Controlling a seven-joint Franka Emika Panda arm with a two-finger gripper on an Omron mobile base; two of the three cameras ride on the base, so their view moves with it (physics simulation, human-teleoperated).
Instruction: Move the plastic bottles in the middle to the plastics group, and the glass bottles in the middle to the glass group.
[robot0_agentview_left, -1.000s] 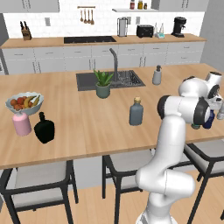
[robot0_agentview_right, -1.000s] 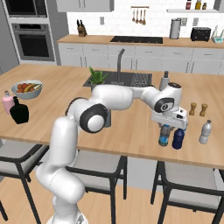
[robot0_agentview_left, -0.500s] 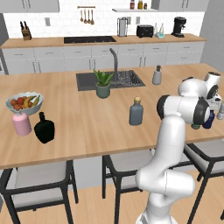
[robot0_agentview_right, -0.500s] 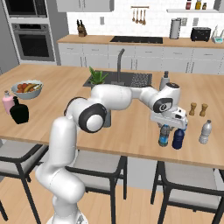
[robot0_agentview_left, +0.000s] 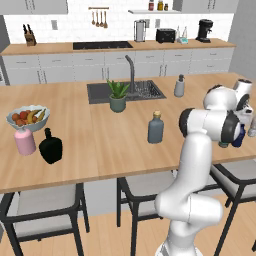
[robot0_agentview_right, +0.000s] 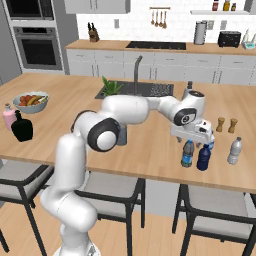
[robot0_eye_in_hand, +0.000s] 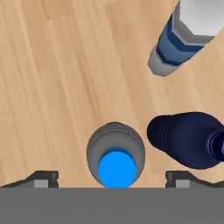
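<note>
Gripper (robot0_eye_in_hand: 112, 178) is seen spread wide in the hand view, fingertips (robot0_eye_in_hand: 41, 178) well apart on either side of the clear blue-capped plastic bottle (robot0_eye_in_hand: 115, 156); nothing is gripped, no contact with the fingers is visible. The bottle stands upright on the light wooden island counter (robot0_agentview_right: 150, 150). The opaque navy plastic bottle (robot0_eye_in_hand: 188, 139) is just beside it at 3 o'clock in the hand view, and a clear bottle with a blue label (robot0_eye_in_hand: 183, 39) sits at 1 o'clock.

In the right base view the same pair is located near the front edge of the counter: clear one (robot0_agentview_right: 187, 153), navy one (robot0_agentview_right: 203, 158), with a pale greyish clear bottle (robot0_agentview_right: 233, 150) to their 3 o'clock and two small brown shakers (robot0_agentview_right: 226, 124) at 1 o'clock.

The grey-blue tan-capped bottle (robot0_agentview_left: 155, 128) is placed mid-counter. A pale pink bottle (robot0_agentview_left: 24, 140), squat black bottle (robot0_agentview_left: 50, 146) and fruit bowl (robot0_agentview_left: 26, 117) are grouped at the far left end. A sink (robot0_agentview_left: 125, 91) with potted plant (robot0_agentview_left: 118, 95) is set in the counter; white cabinets and a cooktop (robot0_agentview_left: 102, 45) line the back wall.
</note>
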